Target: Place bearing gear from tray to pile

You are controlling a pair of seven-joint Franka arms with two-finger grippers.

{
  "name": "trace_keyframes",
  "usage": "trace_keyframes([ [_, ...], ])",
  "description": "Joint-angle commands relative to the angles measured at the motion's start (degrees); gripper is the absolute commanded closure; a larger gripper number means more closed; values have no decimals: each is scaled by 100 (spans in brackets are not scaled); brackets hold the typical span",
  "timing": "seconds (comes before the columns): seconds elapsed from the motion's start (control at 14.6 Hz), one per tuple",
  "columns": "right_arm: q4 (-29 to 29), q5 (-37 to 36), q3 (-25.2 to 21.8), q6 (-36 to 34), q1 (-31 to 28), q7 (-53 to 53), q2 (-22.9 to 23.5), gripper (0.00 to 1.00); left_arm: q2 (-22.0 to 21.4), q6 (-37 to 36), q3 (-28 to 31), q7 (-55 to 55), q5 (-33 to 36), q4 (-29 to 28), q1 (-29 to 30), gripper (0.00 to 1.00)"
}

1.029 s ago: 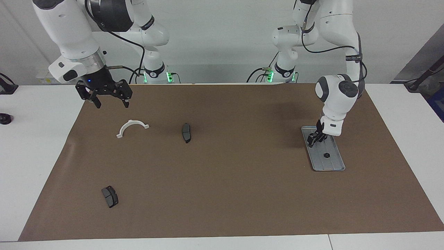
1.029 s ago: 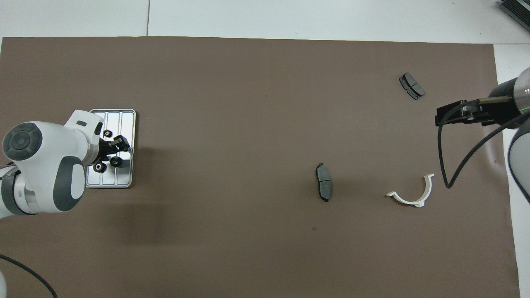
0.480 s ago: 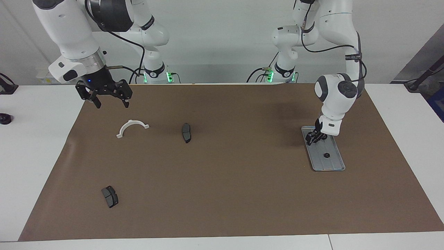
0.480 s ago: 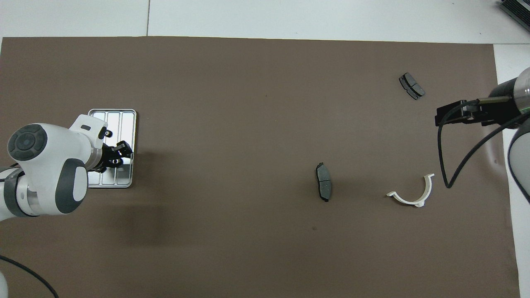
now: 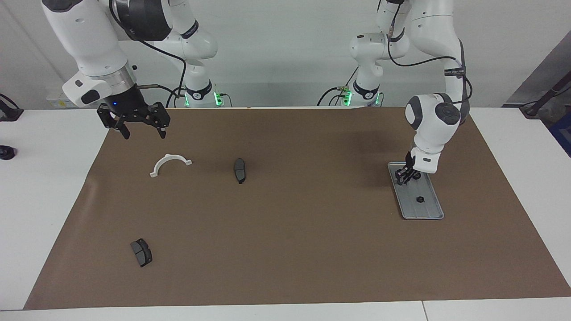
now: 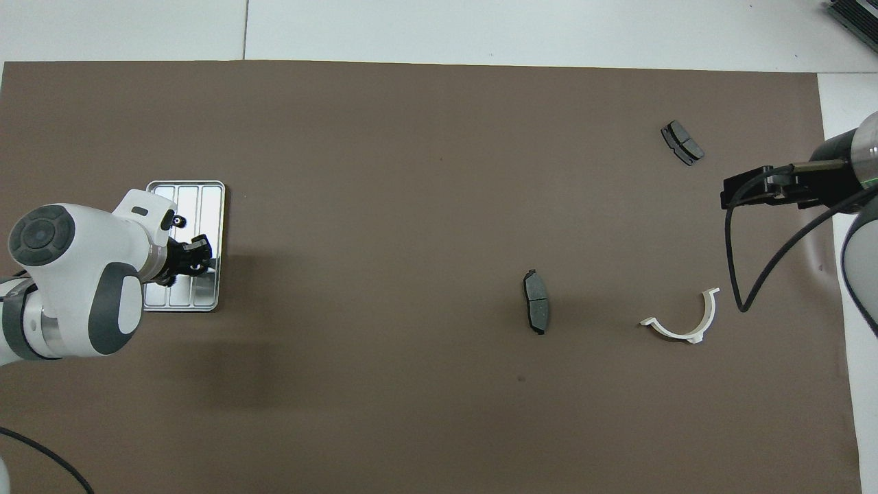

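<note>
The silver ribbed tray [image 5: 426, 209] [image 6: 206, 206] lies on the brown mat at the left arm's end of the table. Two small black bearing gears sit loose on it. My left gripper [image 5: 403, 178] [image 6: 195, 257] is down in the tray's end nearer the robots. Its fingers are drawn together on another bearing gear, which they mostly hide. My right gripper [image 5: 142, 133] [image 6: 741, 192] waits open in the air above the mat near a white half-ring. The pile is out of view.
A white half-ring [image 5: 170, 164] [image 6: 682, 322] lies toward the right arm's end. One dark brake pad [image 5: 240, 170] [image 6: 536, 310] lies beside it toward the middle. Another brake pad [image 5: 141, 252] [image 6: 682, 143] lies farther from the robots.
My left gripper shifted along the tray toward the robots' end and its fingers closed in on a gear. The right arm has not moved.
</note>
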Motion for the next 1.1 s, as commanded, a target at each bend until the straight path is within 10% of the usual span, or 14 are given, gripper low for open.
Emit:
trace_keyframes([
  [0.0,-139,25,22,56,-20,-93,-116,0,-71,-662,53,-40,114,414,-22,100],
  [0.41,-139,25,22,56,-20,-93,-116,0,-80,-2071,-9,-267,106,1874,-635,100],
  [1.03,-139,25,22,56,-20,-93,-116,0,639,554,-35,-4219,-79,1700,-2832,100],
])
